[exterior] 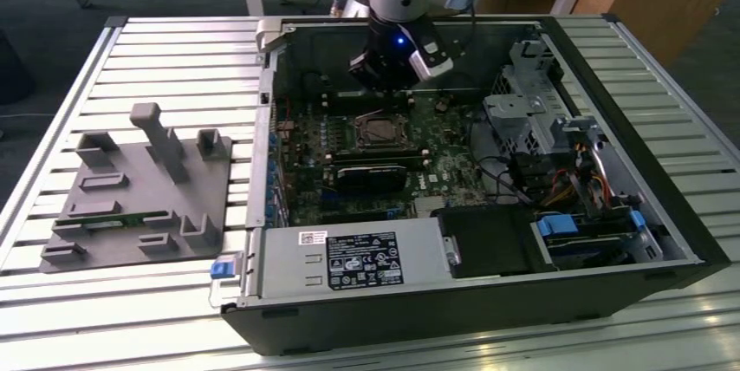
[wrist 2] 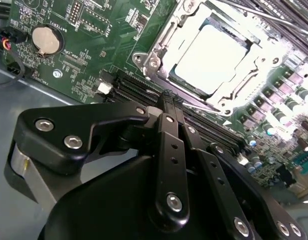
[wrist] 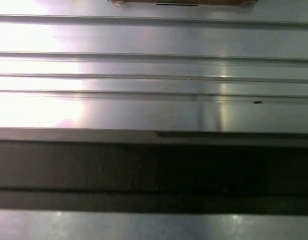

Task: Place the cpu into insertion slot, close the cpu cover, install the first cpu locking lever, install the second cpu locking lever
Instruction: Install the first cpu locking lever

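A slatted metal table (exterior: 173,50) carries an open computer case (exterior: 486,302) with its green motherboard (exterior: 347,172) exposed, and a grey fixture block (exterior: 139,189) lies on the exterior view's left. The arm reaches down into the case, its gripper (exterior: 391,72) hanging just above the board beside the insertion slot (exterior: 379,131).

In the second wrist view the cpu (wrist 2: 211,57) already sits in the slot, its bright metal top showing through the cut-out of the cpu cover (wrist 2: 159,55), which appears to lie down over it. The gripper's fingers (wrist 2: 169,107) are drawn together — no gap shows between them — and they hold nothing, their tips close to the edge of the socket frame.

The risk, as I judge it, lies with the thin levers: a closed tip coming in slightly off could slip past one and scrape the board or the nearby memory slots (wrist 2: 143,90) — or press on the cover unevenly.
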`<act>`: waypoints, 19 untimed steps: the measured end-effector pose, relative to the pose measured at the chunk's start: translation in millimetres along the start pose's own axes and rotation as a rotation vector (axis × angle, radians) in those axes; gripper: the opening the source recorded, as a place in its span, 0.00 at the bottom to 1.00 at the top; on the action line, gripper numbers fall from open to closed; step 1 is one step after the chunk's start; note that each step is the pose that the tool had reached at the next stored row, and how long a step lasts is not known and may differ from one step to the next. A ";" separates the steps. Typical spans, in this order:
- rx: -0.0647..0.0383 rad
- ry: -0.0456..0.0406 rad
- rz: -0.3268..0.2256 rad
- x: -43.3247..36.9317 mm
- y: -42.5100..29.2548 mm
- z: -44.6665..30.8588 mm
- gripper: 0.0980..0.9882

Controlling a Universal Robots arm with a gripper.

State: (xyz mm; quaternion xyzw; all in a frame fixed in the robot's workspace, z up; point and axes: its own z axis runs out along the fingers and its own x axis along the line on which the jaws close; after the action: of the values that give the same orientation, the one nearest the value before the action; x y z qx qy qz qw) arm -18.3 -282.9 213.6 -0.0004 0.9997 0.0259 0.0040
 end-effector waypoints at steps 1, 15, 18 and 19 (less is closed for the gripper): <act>0.000 0.0001 0.000 -0.5 -0.1 1.3 0.01; 0.023 0.0005 0.000 -2.0 -0.6 12.0 0.01; 0.037 0.0016 0.000 -2.2 -0.7 13.5 0.01; 0.042 0.0017 0.000 -2.3 -0.8 14.1 0.01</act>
State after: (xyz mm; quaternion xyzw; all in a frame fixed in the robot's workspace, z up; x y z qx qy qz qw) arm -15.9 -282.9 199.5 -0.0005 1.0000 0.0048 0.0031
